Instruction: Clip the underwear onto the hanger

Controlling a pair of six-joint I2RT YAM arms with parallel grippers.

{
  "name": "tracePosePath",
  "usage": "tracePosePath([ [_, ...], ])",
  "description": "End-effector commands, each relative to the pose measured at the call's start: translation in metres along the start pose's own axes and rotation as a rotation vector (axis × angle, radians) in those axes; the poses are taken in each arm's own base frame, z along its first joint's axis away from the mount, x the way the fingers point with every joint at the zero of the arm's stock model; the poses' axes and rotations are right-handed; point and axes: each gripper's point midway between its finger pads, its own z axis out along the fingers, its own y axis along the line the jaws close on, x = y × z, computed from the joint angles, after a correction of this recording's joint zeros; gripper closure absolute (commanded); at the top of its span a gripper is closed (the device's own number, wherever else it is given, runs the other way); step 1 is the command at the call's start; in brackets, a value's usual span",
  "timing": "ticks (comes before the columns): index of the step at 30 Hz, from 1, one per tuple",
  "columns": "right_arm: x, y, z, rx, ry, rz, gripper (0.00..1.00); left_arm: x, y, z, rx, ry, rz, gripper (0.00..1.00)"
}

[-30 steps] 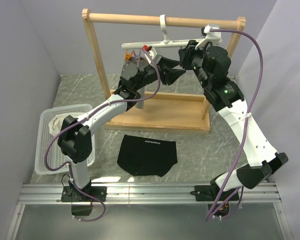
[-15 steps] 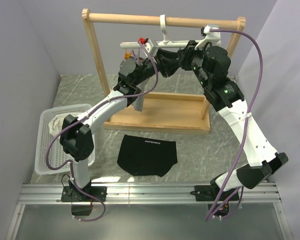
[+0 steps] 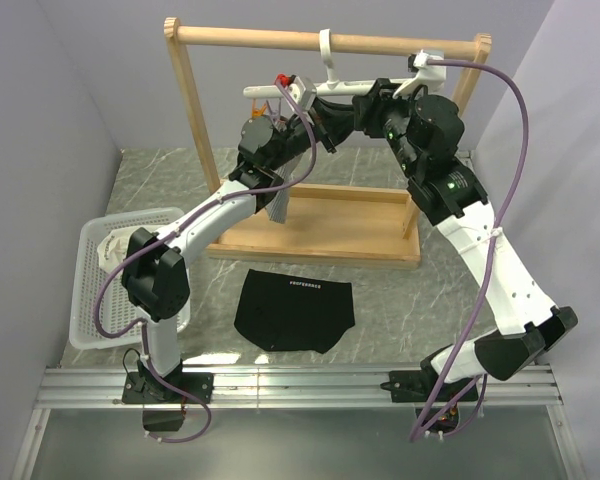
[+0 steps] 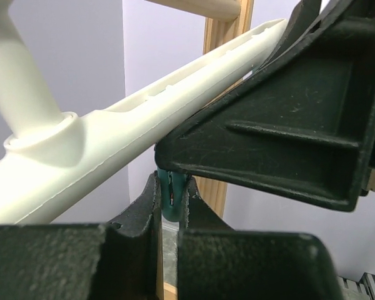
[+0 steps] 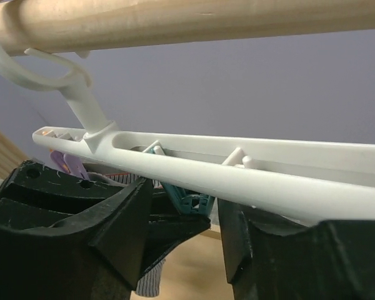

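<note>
Left wrist, left gripper (image 4: 171,186) now pinching clip (image 4: 172,204)

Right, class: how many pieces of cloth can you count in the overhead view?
3: black underwear flat on the table; a grey striped garment hanging below the hanger; a cream cloth in the white basket. Others may be hidden.

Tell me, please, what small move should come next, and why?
Probably keep the right claw at the hanger and close it there: it stands open and gripping nothing, and the left claw pinches a teal clip.
</note>
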Motion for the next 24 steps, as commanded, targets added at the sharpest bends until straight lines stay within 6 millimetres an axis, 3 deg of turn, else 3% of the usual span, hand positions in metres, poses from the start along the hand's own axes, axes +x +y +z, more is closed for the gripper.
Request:
tracePosePath([
  [1, -0.060, 0.012, -0.013, -0.048, -0.215, 0.066, 0.46, -0.006, -0.017, 0.004, 0.057, -0.026, 0.026, 1.00],
  [4, -0.060, 0.014, -0.014, -0.069, -0.238, 0.063, 0.47, -0.005, -0.020, 0.004, 0.061, -0.023, 0.023, 1.00],
  [7, -0.059, 0.011, -0.012, -0.053, -0.239, 0.057, 0.55, -0.004, -0.020, 0.004, 0.061, -0.020, 0.026, 1.00],
  [11, -0.061, 0.008, -0.014, -0.040, -0.251, 0.048, 0.86, -0.002, -0.020, 0.004, 0.063, -0.010, 0.023, 0.99],
  [12, -0.060, 0.008, -0.014, -0.038, -0.248, 0.040, 0.89, 0.000, -0.022, 0.003, 0.068, 0.003, 0.019, 0.97],
  [14, -0.061, 0.007, -0.014, -0.036, -0.247, 0.034, 0.96, -0.003, -0.025, -0.001, 0.074, 0.014, 0.027, 0.78],
  [16, -0.059, 0.006, -0.014, -0.033, -0.237, 0.019, 1.00, 0.006, -0.026, -0.010, 0.074, 0.060, 0.018, 0.57],
  [17, -0.058, 0.006, -0.015, -0.032, -0.234, 0.018, 1.00, -0.006, -0.029, -0.015, 0.075, 0.055, 0.031, 0.52],
  [19, -0.058, 0.007, -0.016, -0.038, -0.231, 0.012, 1.00, 0.010, -0.027, -0.032, 0.051, 0.125, -0.001, 0.48],
  [20, -0.057, 0.006, -0.017, -0.037, -0.230, 0.010, 1.00, -0.004, -0.033, -0.041, 0.051, 0.124, 0.000, 0.47],
  [22, -0.055, 0.007, -0.017, -0.040, -0.223, 0.004, 1.00, 0.015, -0.029, -0.067, 0.018, 0.196, -0.013, 0.42],
  [23, -0.055, 0.006, -0.018, -0.041, -0.223, 0.001, 1.00, -0.006, -0.035, -0.078, 0.008, 0.179, 0.016, 0.42],
  [24, -0.052, 0.005, -0.017, -0.038, -0.218, -0.006, 1.00, 0.009, -0.034, -0.094, -0.014, 0.224, 0.005, 0.42],
])
